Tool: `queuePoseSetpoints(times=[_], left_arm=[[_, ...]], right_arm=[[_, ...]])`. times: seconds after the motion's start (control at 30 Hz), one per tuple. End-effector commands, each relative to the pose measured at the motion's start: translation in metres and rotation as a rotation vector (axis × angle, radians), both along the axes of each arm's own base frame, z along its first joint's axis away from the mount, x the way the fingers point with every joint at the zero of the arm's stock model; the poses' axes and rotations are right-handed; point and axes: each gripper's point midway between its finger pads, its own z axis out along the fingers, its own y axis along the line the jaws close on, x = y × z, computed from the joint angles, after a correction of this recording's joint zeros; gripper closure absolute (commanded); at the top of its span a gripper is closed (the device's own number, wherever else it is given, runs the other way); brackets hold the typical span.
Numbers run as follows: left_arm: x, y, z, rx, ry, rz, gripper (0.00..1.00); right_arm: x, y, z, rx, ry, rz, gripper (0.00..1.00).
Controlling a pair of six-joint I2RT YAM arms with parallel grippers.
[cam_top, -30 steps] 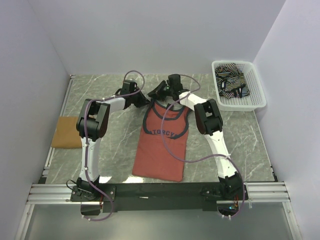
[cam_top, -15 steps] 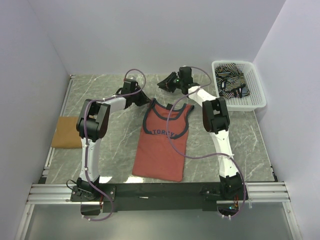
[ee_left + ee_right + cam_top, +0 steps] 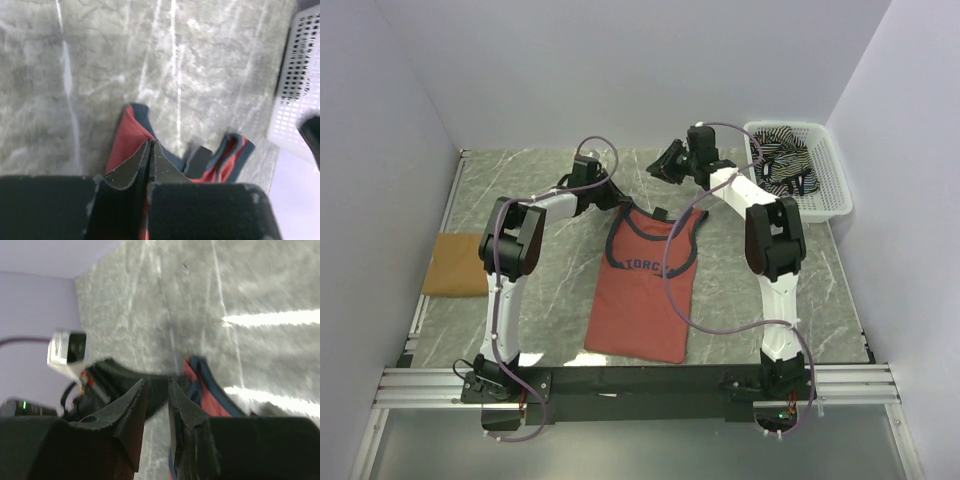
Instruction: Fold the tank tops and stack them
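Three tank tops show. The red tank top [image 3: 645,285] lies flat mid-table, its long axis running 12 to 6 o'clock, straps at 12 and hem drifting toward 7. We see the tan top [image 3: 453,265] folded at 9 and the striped top [image 3: 782,165] in the basket [image 3: 835,190] at 2. At the 11 o'clock strap the left gripper [image 3: 150,144] is pressed tight — we cannot tell whether cloth is caught. At 12 the right gripper [image 3: 156,385] hovers slightly parted, holding nothing.

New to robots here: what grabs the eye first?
A brick-red cloth tank top with dark lettering lies flat centrally, two white robot arms bent toward its straps. A white plastic mesh basket, far right, holds a striped top; a folded mustard-tan cloth lies at the left edge.
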Motion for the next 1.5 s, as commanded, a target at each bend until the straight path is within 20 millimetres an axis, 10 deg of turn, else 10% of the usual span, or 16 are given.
queuePoseSetpoints(times=[0.0,0.27,0.47,0.73,1.07,1.47], left_arm=[[0.011,0.002,-0.010,0.015,-0.002,0.007,0.94],[0.027,0.029,-0.052,0.068,0.102,0.111,0.97],[0.041,0.055,-0.038,0.056,0.076,0.193,0.95],[0.055,0.020,0.036,-0.046,-0.161,0.025,0.77],[0.041,-0.030,0.122,-0.082,-0.351,-0.096,0.64],[0.011,-0.144,0.081,-0.183,-0.309,-0.311,0.82]], right_arm=[[-0.017,-0.019,0.022,-0.094,-0.042,-0.010,0.69],[-0.076,-0.075,0.013,-0.247,0.002,-0.114,0.66],[-0.104,-0.121,-0.012,-0.412,0.060,-0.206,0.60],[-0.086,-0.165,-0.026,-0.493,0.074,-0.304,0.57],[-0.042,-0.162,-0.046,-0.454,0.074,-0.297,0.57],[-0.020,-0.154,-0.069,-0.315,0.106,-0.367,0.62]])
